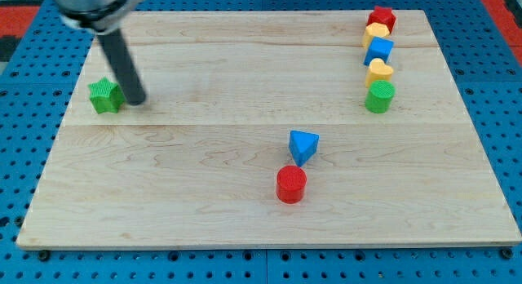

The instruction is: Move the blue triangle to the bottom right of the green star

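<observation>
**Rod moving by the star, triangle waiting across the counter**

My tip [137,100] is moving close over the wooden counter [204,210] just beside the green star [104,95], on the star's right in the view, close enough that contact cannot be ruled out. There are no jaws on this arm, only a bare rod, so nothing opens, closes or holds anything. The blue triangle [303,144] lies well apart from the tip, toward the view's right and lower down, with a red cylinder [291,184] just below it. The push looks not yet begun. The next move, by this reading, calls for the tip to travel round to the triangle's far right side and drive it leftward to a spot below and right of the star. The triangle's narrow corner points down toward the cylinder, its long axis running roughly top to bottom. A column of five blocks [378,58] sits far off at the view's upper right.
</observation>
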Motion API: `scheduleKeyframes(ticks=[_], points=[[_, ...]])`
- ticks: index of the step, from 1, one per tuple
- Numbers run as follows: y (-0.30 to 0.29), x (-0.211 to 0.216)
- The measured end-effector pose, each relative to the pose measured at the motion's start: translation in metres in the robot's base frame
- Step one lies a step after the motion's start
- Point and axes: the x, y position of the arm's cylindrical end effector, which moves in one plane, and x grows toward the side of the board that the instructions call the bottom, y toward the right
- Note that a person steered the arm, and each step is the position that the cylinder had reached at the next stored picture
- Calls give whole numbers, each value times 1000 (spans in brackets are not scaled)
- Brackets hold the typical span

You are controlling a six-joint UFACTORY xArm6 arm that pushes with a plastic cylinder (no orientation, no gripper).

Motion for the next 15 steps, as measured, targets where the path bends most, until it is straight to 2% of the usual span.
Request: scheduleKeyframes(ticks=[1,2,3,4,5,6,7,8,10,11,12,13,14,15], points=[[117,-1],[239,21],[306,63],[223,70],[253,93],[217,101],[99,98],[1,67],[133,106],[139,64],[39,39],[-19,42],[46,68],[6,70]])
